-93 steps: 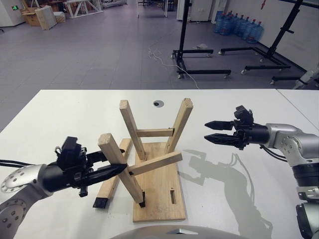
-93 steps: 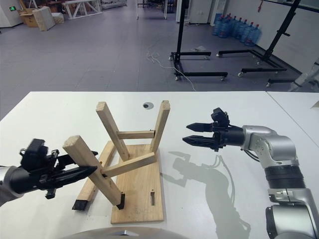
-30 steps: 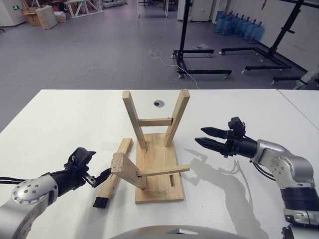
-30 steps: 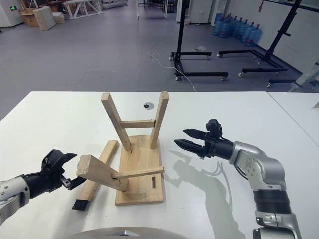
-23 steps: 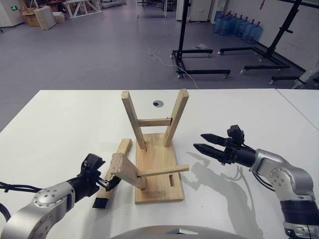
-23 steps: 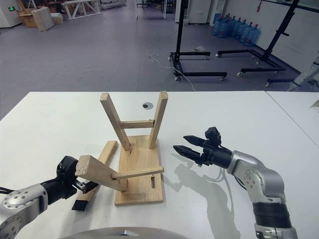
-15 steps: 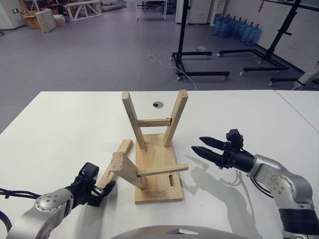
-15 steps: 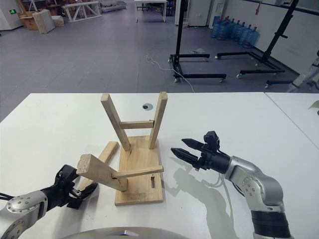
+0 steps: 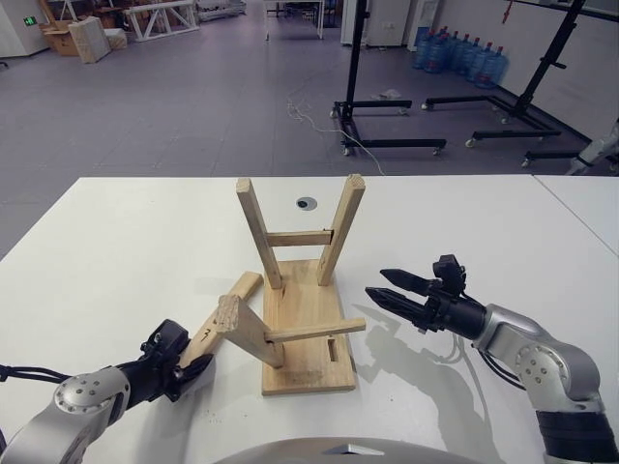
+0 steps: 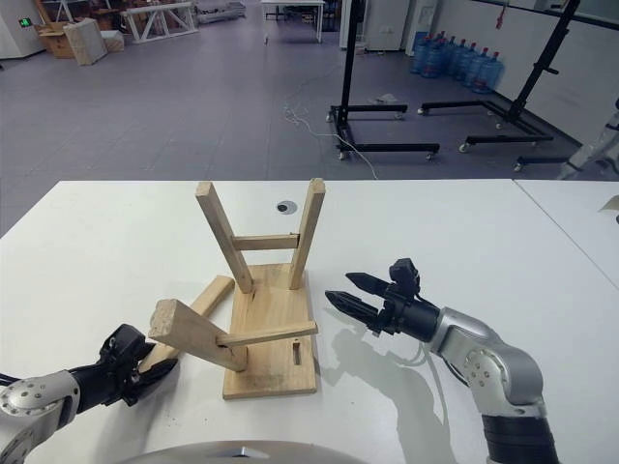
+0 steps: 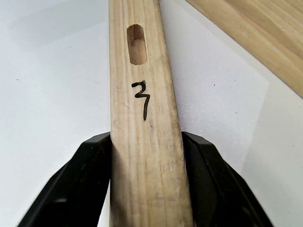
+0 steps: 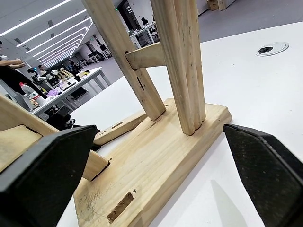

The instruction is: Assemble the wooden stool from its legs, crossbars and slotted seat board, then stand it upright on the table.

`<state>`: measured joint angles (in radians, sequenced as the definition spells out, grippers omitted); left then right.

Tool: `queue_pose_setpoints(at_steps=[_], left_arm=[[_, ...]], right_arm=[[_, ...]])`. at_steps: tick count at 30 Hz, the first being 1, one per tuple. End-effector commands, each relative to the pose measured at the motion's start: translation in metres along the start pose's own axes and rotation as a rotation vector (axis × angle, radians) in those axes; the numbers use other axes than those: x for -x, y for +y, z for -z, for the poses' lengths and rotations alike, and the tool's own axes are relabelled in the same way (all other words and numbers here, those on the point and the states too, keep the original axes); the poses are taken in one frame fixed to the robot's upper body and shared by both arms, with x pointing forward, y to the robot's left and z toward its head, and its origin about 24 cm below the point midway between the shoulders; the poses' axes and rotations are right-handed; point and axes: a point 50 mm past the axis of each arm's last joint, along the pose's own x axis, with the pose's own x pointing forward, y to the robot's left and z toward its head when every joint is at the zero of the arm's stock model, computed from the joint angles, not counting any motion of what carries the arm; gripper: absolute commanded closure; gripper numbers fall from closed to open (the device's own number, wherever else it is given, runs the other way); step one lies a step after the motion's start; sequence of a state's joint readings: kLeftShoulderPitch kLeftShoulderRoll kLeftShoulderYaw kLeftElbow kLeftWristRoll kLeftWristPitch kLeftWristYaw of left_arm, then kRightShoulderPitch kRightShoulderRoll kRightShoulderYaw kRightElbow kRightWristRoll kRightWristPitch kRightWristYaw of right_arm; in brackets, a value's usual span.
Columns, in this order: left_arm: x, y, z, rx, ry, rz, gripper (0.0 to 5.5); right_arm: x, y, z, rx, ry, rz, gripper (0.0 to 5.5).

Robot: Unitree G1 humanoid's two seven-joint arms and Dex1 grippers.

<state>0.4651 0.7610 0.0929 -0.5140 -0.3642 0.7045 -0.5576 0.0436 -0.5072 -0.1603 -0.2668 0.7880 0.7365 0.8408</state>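
Observation:
The slotted seat board (image 9: 308, 360) lies flat on the white table. At its far end two legs (image 9: 253, 232) joined by a crossbar (image 9: 300, 238) stand up from it. A third leg (image 9: 247, 331) with a crossbar (image 9: 314, 333) leans low over the board's near left corner. A loose leg (image 9: 224, 311) lies on the table left of the board. My left gripper (image 9: 191, 366) is shut on its near end, and the left wrist view has the slotted leg (image 11: 142, 94) between the black fingers (image 11: 90, 175). My right gripper (image 9: 385, 287) hovers open just right of the board, its fingers (image 12: 47, 165) pointing at it.
A round cable hole (image 9: 307, 202) sits in the table behind the stool parts. The table's far edge lies just beyond it. Black metal stands (image 9: 387, 106) and water bottles (image 9: 464, 48) are on the floor far behind. Bare table stretches left and right of the board.
My left gripper let go of the leaning leg, which dropped lower, then moved down and closed on the loose leg's near end. My right gripper has moved left and nearer, toward the board.

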Motion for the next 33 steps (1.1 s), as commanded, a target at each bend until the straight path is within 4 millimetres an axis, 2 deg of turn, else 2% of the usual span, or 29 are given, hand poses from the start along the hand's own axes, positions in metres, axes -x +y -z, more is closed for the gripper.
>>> queue_pose_setpoints(at_steps=[1,5,7,10,12,14,16,19,25,33], left_arm=[[0.004,0.017,0.024,0.053,0.105,-0.068,3.42],[0.011,0.043,0.022,0.107,0.029,-0.193,3.42],[0.014,0.059,0.01,0.117,-0.075,-0.259,3.43],[0.029,0.07,-0.049,0.062,-0.494,-0.257,3.43],[0.042,0.051,-0.09,0.088,-0.821,-0.096,3.43],[0.056,0.029,-0.113,0.087,-0.99,0.117,3.44],[0.062,0.011,-0.121,0.063,-1.001,0.324,3.44],[0.059,-0.004,-0.123,0.028,-0.88,0.557,3.44],[0.056,0.0,-0.118,-0.005,-0.705,0.682,3.44],[0.051,0.0,-0.119,-0.036,-0.659,0.741,3.44]], right_arm=[[-0.008,0.001,-0.01,0.035,-0.033,-0.015,0.59],[-0.011,0.0,-0.017,0.043,-0.064,-0.047,0.59],[-0.013,0.001,-0.018,0.035,-0.092,-0.054,0.59],[-0.016,0.011,-0.022,0.016,-0.138,-0.141,0.59],[-0.017,0.019,-0.027,-0.013,-0.178,-0.23,0.59],[-0.021,0.03,-0.039,-0.022,-0.226,-0.318,0.59],[-0.028,0.039,-0.051,-0.007,-0.261,-0.389,0.59],[-0.044,0.052,-0.064,0.021,-0.289,-0.478,0.59],[-0.083,0.069,-0.074,0.051,-0.362,-0.549,0.59],[-0.106,0.083,-0.082,-0.012,-0.414,-0.65,0.59]])
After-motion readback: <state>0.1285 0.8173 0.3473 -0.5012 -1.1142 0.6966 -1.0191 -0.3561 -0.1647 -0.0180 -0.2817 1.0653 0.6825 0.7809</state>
